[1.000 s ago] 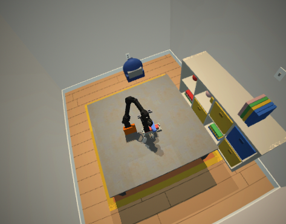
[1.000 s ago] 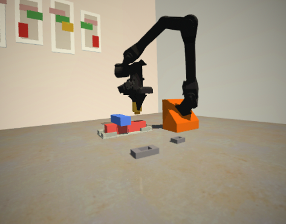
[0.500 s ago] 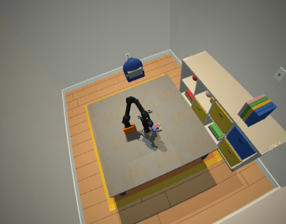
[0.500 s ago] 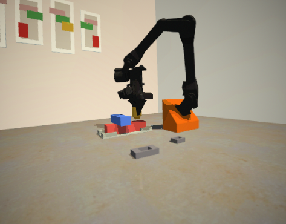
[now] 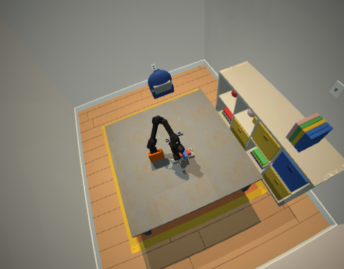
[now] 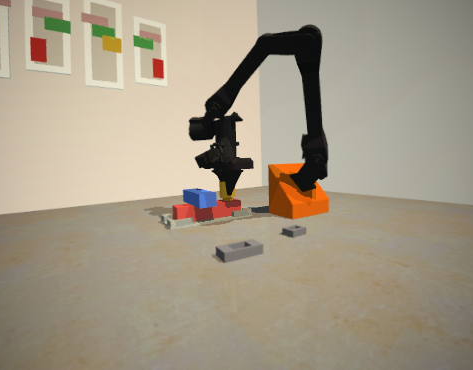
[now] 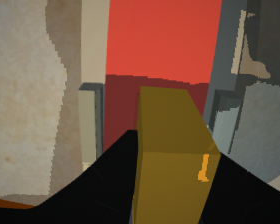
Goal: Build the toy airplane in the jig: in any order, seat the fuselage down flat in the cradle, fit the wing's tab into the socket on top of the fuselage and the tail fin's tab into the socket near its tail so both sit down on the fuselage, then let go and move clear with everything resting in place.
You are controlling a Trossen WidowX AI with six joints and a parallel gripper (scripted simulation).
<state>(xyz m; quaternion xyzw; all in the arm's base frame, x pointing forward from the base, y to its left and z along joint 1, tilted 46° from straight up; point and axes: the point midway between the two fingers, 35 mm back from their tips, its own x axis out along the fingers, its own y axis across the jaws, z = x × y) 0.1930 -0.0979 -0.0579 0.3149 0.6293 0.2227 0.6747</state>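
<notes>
Fuselage [image 6: 184,211] [image 7: 163,42] lies in the pale cradle [image 6: 182,223] [image 7: 92,125], fingers [image 6: 230,192] gripping the yellow fin [image 6: 223,189] [image 7: 176,122] above it

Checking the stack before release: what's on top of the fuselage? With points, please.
On the red fuselage [image 5: 189,151] [image 6: 182,212] [image 7: 163,40]: blue wing [image 5: 185,152] [image 6: 199,198] across it, yellow fin [image 6: 224,190] [image 7: 173,120] at its tail end, in the gripper [image 6: 231,192] [image 7: 159,141]. Both sockets are covered; tab seating can't be seen.
</notes>
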